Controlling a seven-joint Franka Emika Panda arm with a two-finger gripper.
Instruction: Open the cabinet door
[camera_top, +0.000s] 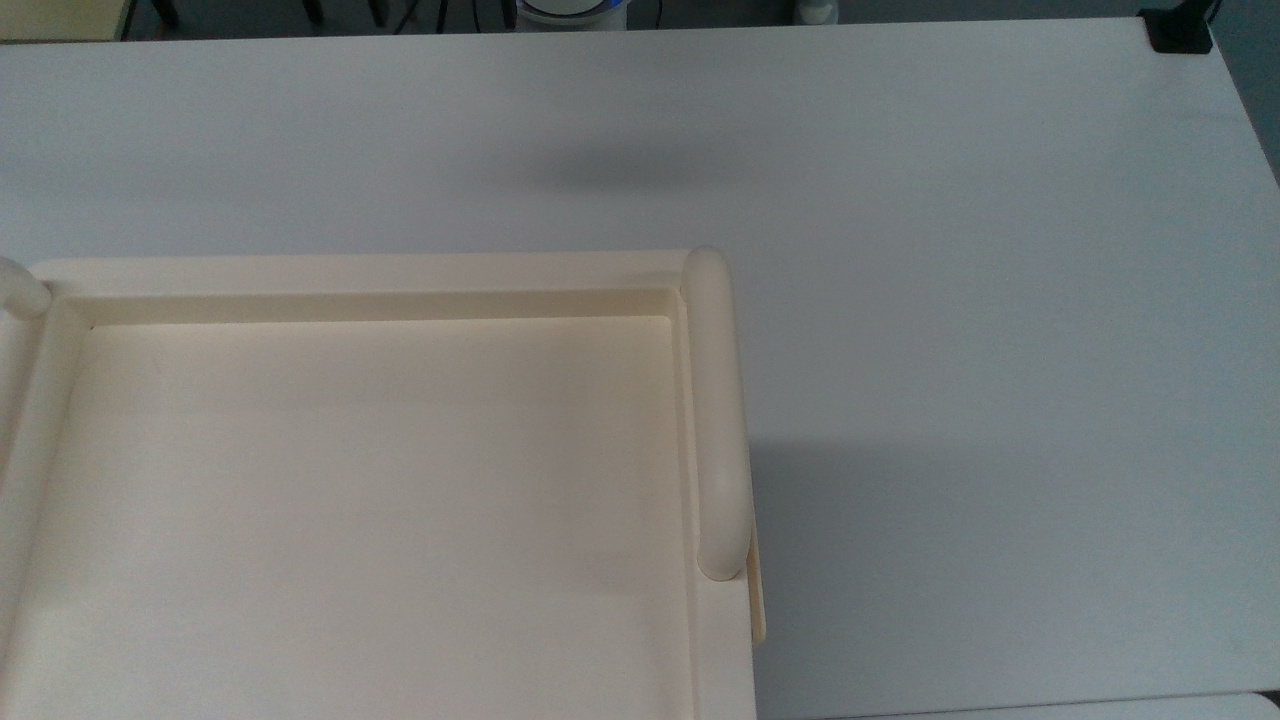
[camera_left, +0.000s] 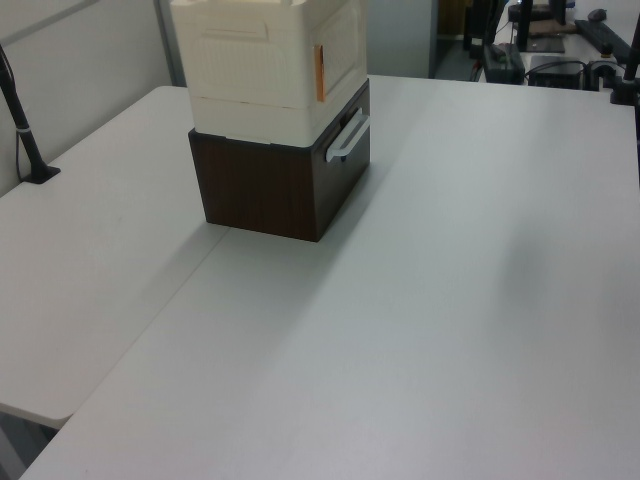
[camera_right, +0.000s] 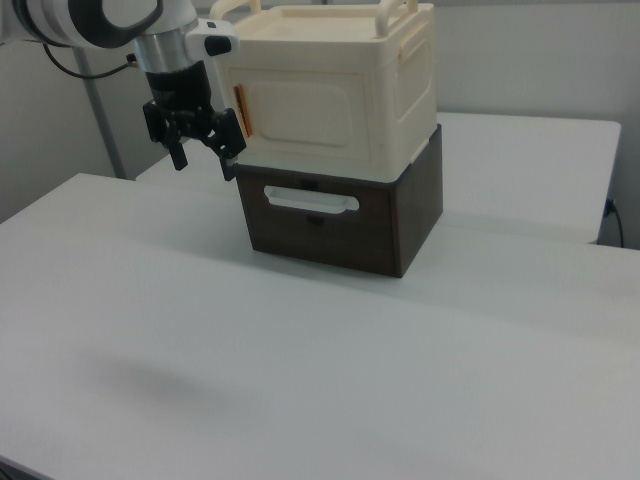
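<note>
The cream cabinet (camera_right: 330, 90) stands on a dark brown drawer box (camera_right: 340, 215). Its cabinet door (camera_right: 300, 115) is the rimmed panel on the front face and lies flush with that face. An orange strip (camera_right: 240, 110) runs down the door's edge on the right view's left. My gripper (camera_right: 203, 152) hangs just left of that corner, at the door's height, open with nothing between its fingers. In the left view the cabinet (camera_left: 265, 50) shows the orange strip (camera_left: 319, 72) at its near corner. From above, the cabinet's top tray (camera_top: 380, 285) has a thick rounded rail (camera_top: 720, 410).
The brown box has a white drawer handle (camera_right: 310, 203) below the door. The white table (camera_right: 300, 380) spreads wide in front of the stack. A black post (camera_left: 25, 130) stands clamped at the table's edge on the left view's left.
</note>
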